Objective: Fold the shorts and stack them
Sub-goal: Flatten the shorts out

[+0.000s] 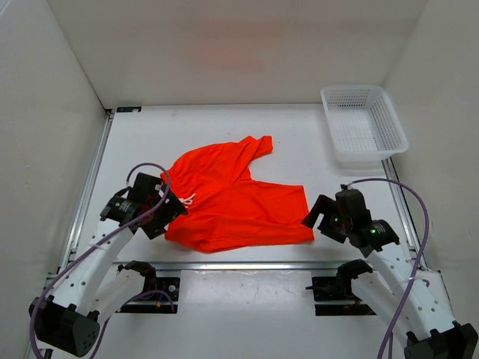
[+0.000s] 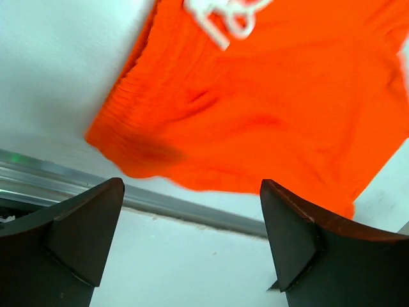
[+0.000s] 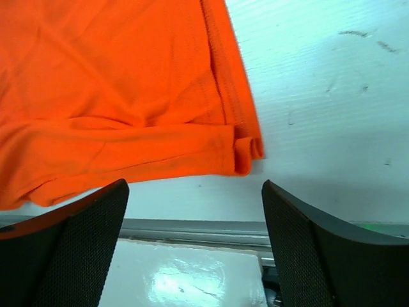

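Item: bright orange-red soft fabric shorts (image 1: 236,202), white drawstring, lying flat, nearer than and left of the white plastic mesh basket (image 1: 350,88), well apart. Left gripper (image 2: 192,185) and right gripper (image 3: 195,185): fingers apart, empty. Risk: pinching one layer only would likely skew the fold.

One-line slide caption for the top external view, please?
Orange shorts lie spread between open left gripper and open right gripper; white basket back right.
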Controlling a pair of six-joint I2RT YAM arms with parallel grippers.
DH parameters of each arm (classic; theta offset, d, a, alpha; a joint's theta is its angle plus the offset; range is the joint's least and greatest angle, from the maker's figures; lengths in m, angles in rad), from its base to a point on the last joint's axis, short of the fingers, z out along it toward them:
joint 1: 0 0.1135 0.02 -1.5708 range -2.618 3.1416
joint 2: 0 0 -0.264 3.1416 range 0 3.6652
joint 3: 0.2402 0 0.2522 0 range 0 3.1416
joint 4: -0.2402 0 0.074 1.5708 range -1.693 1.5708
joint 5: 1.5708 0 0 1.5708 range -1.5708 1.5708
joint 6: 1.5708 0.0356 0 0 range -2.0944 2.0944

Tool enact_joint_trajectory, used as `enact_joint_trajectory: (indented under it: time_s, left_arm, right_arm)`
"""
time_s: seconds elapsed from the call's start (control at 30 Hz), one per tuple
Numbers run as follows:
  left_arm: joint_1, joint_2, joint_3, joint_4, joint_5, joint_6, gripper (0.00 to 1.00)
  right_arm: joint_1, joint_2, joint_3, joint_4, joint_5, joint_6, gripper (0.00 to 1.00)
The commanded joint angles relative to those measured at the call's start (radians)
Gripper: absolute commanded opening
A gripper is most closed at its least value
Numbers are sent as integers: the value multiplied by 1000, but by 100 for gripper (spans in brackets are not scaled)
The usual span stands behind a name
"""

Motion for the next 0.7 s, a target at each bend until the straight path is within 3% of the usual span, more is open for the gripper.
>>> enact_joint_trajectory:
  time_s: [0.0, 0.13, 0.2, 0.27, 0.3, 0.37, 0.4, 0.5, 0.67]
  left_arm:
    - [4, -22, 131, -65, -147, -2, 100]
    - [41, 54, 259, -40, -211, 41, 99]
    - [65, 156, 319, 19, -211, 97, 93]
    - [101, 250, 375, 70, -222, 148, 88]
    - [121, 304, 398, 70, -223, 165, 88]
    - [192, 474, 449, 86, -198, 205, 97]
    - [217, 526, 496, 86, -187, 220, 100]
    - [300, 668, 541, 145, -103, 240, 100]
    - [354, 876, 636, 182, 3, 283, 98]
  right_arm:
    - [0, -12, 87, -29, 83, -20, 90]
    - [0, 99, 202, 55, 192, -59, 90]
    - [0, 284, 283, 140, 192, -93, 88]
    - [0, 447, 463, 175, 152, -165, 88]
    - [0, 625, 535, 175, 131, -194, 88]
    - [0, 803, 777, 134, 94, -268, 88]
    - [0, 965, 861, 116, 62, -291, 88]
    - [0, 1226, 1168, 56, 40, -325, 88]
    - [0, 1579, 1602, 5, 6, -325, 78]
